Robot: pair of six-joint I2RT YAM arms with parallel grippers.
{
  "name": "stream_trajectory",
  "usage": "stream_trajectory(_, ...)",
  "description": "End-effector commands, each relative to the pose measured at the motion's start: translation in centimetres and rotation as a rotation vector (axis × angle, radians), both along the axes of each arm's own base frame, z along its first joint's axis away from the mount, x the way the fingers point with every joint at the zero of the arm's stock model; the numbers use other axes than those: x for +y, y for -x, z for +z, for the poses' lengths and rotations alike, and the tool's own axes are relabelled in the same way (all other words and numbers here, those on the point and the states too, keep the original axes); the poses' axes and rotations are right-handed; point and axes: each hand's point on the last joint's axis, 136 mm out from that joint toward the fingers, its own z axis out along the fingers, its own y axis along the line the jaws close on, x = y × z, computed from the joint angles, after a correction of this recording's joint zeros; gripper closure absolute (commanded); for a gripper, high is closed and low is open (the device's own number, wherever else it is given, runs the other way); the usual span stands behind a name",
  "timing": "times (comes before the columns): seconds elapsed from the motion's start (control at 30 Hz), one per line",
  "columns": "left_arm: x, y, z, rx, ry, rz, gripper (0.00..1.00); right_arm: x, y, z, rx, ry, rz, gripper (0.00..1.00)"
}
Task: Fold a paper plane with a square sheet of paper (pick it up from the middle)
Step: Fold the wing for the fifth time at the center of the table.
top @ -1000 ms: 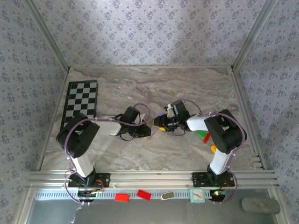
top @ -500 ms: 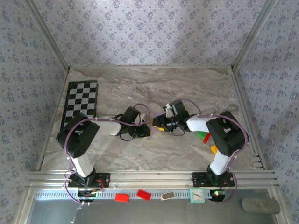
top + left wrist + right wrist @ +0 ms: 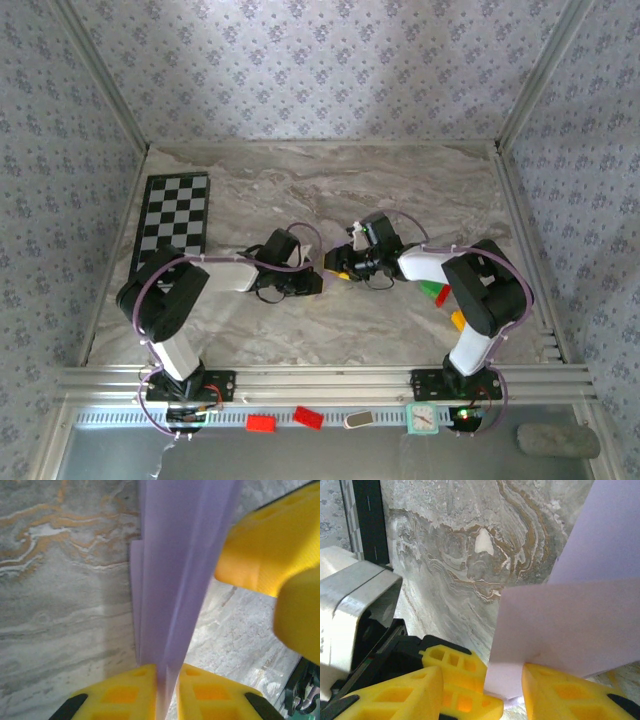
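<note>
Presently: left gripper [image 3: 167, 690] clamped on the folded lilac sheet [image 3: 180, 555], which extends straight out from between its jaws; right gripper [image 3: 482, 675] half-open, sheet edge against one jaw; risk: a sideways pull could tear or uncrease the thin paper.

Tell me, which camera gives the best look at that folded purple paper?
The left wrist camera. There the folded paper runs up the middle, layers and creases plain, pinched by the left gripper. The right wrist camera shows flat pale flaps, cut off by the frame. From the top camera it is too small to make out.
</note>
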Motion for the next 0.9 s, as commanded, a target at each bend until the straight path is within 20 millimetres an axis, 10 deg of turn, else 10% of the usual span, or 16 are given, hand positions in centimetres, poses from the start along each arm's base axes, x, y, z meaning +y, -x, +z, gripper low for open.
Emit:
stream_trajectory(0.0, 0.2, 0.6, 0.6, -0.033, -0.013, -0.033, 0.85, 0.4, -0.3, 1.1, -0.015, -0.005, 0.002, 0.53)
stream_trajectory(0.37, 0.5, 0.0, 0.8, -0.117, -0.067, -0.068, 0.95, -0.9, -0.7, 3.7, -0.075, -0.006, -0.042, 0.51)
stream_trajectory(0.87, 1.0, 0.4, 0.8, -0.294, -0.259, -0.136, 1.00, -8.1, -2.0, 3.9, -0.153, 0.220, -0.280, 0.43)
